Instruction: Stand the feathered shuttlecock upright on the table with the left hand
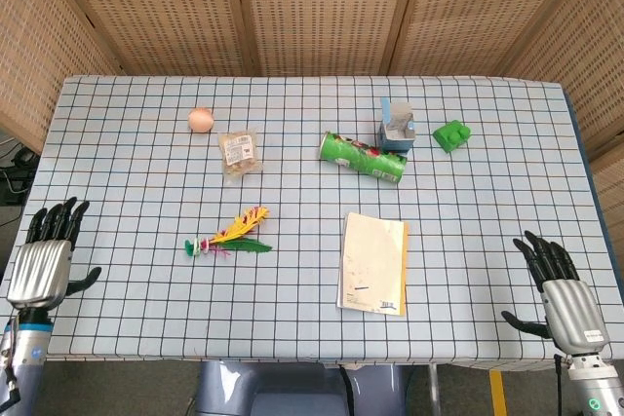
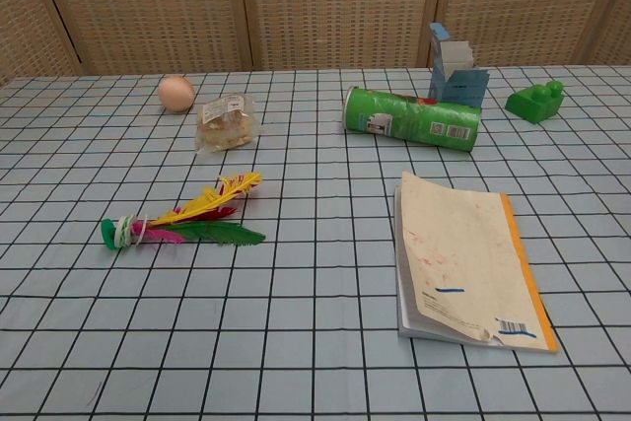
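Observation:
The feathered shuttlecock [image 1: 230, 237] [image 2: 182, 221] lies flat on the checked table [image 1: 136, 182], its green base pointing left and its yellow, pink and green feathers fanning right. My left hand [image 1: 43, 262] hovers at the table's front left edge, well left of the shuttlecock, fingers spread and holding nothing. My right hand [image 1: 565, 302] hangs at the front right corner, also spread and empty. Neither hand appears in the chest view.
A notebook [image 1: 372, 262] lies right of the shuttlecock. Farther back are an egg [image 1: 201, 120], a wrapped snack [image 1: 239, 152], a green can [image 1: 363, 157] on its side, a blue carton [image 1: 396, 125] and a green block [image 1: 451, 134]. Wicker screens close off the back.

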